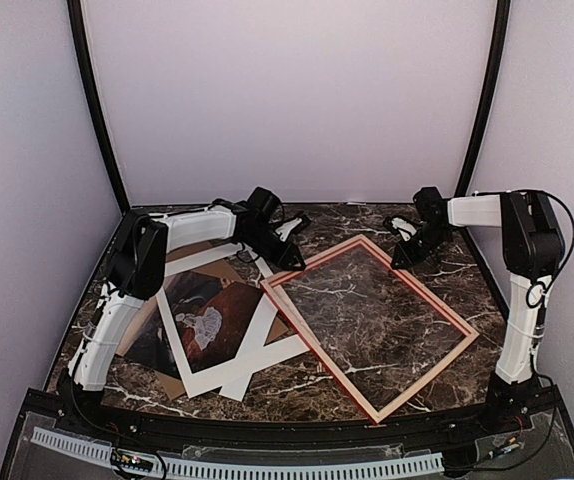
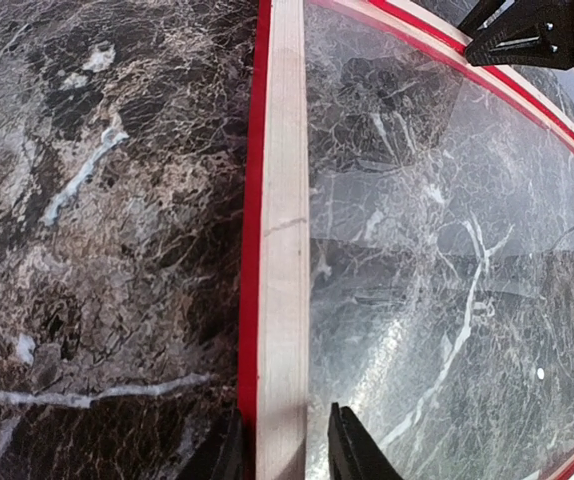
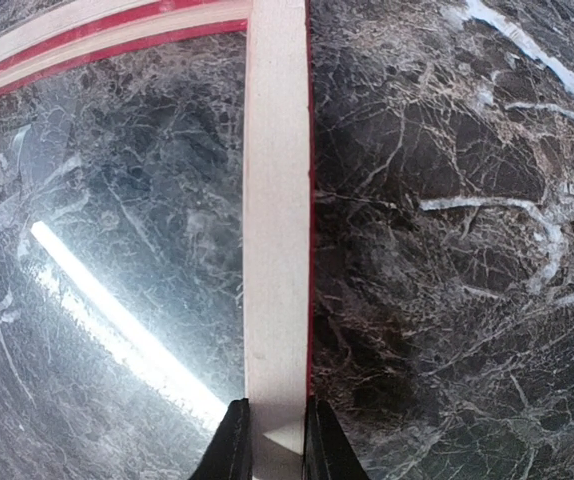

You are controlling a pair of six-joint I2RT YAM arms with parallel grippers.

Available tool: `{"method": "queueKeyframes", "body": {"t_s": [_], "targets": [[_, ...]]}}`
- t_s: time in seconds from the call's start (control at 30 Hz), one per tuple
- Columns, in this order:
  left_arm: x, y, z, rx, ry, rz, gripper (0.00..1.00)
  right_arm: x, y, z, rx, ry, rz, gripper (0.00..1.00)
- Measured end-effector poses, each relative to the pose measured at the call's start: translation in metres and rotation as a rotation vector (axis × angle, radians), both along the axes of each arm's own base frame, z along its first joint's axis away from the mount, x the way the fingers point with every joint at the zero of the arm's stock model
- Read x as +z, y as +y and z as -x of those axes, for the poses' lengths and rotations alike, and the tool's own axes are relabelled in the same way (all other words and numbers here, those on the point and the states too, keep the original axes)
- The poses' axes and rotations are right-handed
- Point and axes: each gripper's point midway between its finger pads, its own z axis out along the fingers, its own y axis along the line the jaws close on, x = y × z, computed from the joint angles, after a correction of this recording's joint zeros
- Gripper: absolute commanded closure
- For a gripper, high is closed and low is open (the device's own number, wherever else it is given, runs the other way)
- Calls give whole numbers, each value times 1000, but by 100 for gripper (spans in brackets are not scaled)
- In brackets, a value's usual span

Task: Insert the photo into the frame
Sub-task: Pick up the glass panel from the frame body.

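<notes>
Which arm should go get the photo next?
Left, probably. The photo lies on the same side as the left gripper. The right gripper is clamped on the frame, across it from the photo.

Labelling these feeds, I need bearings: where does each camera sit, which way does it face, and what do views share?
Top external: above and behind the bases, facing down and forward over the table; both arms show, left gripper and right gripper at the far rails of the frame.
Left wrist: on that wrist, facing down along one rail; own fingertips flank it, right gripper at top right.
Right wrist: on that wrist, facing down another rail; own fingers clamp it.
Shared: all three show the frame and table.
</notes>
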Motion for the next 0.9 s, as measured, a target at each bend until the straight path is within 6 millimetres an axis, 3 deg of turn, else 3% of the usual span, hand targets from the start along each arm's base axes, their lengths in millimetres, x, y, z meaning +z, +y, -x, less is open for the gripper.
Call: {"method": "queueKeyframes", "body": {"t_s": [0.4, 0.5, 0.9], "targets": [[6, 5, -7, 25, 35, 49, 92, -1, 0, 0, -1, -2, -1, 92], [7, 6, -9, 29, 41, 57, 100, -1, 0, 0, -2, -1, -1, 87], [12, 6, -6, 21, 65, 85, 100, 6, 3, -1, -69, 18, -104, 55]]}}
